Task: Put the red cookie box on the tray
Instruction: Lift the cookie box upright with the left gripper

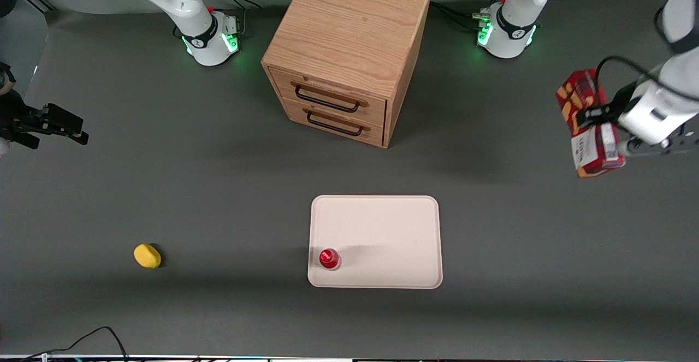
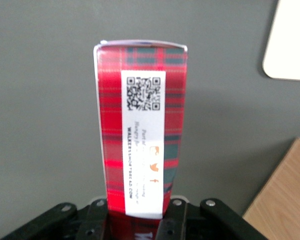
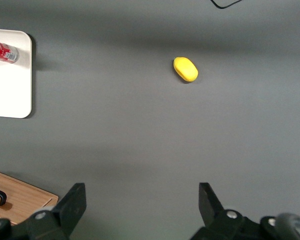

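Note:
The red cookie box hangs in the air above the table at the working arm's end, its long red tartan body held crosswise. My left gripper is shut on the red cookie box, one finger pressed against each long side. The box's white label strip with a QR code faces the wrist camera. The cream-white tray lies flat near the table's middle, nearer the front camera than the cabinet, well apart from the box. A corner of the tray shows in the left wrist view.
A small red-capped can stands on the tray's near corner. The wooden two-drawer cabinet sits farther from the front camera than the tray, drawers shut. A yellow lemon-like object lies toward the parked arm's end.

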You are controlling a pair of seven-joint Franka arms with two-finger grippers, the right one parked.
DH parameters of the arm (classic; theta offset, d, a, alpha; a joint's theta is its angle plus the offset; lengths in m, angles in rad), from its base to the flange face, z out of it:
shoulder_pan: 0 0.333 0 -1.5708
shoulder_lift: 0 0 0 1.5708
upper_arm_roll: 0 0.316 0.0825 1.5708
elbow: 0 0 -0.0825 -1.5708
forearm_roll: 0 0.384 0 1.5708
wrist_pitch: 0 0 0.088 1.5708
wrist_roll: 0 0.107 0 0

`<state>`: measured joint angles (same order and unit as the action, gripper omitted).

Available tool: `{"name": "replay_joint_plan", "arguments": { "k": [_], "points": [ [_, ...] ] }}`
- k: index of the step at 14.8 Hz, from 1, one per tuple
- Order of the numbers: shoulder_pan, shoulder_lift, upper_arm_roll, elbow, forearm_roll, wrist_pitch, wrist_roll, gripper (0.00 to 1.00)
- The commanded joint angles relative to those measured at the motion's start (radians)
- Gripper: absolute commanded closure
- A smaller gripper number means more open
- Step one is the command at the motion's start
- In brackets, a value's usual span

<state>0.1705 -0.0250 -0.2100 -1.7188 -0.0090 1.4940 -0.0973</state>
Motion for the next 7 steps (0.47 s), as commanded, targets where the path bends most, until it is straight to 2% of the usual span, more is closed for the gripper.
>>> {"name": "replay_joint_plan", "arguments": {
  "k": [1,3,7],
  "points": [
    [-0.008,0.036,-0.023,0.122,0.003,-0.1,0.01,1.0],
    [-0.011,0.043,-0.069,0.127,-0.015,-0.084,-0.033,1.0],
    [-0.023,0.137,-0.221,0.215,-0.063,-0.031,-0.345,1.0]
  ]
}}
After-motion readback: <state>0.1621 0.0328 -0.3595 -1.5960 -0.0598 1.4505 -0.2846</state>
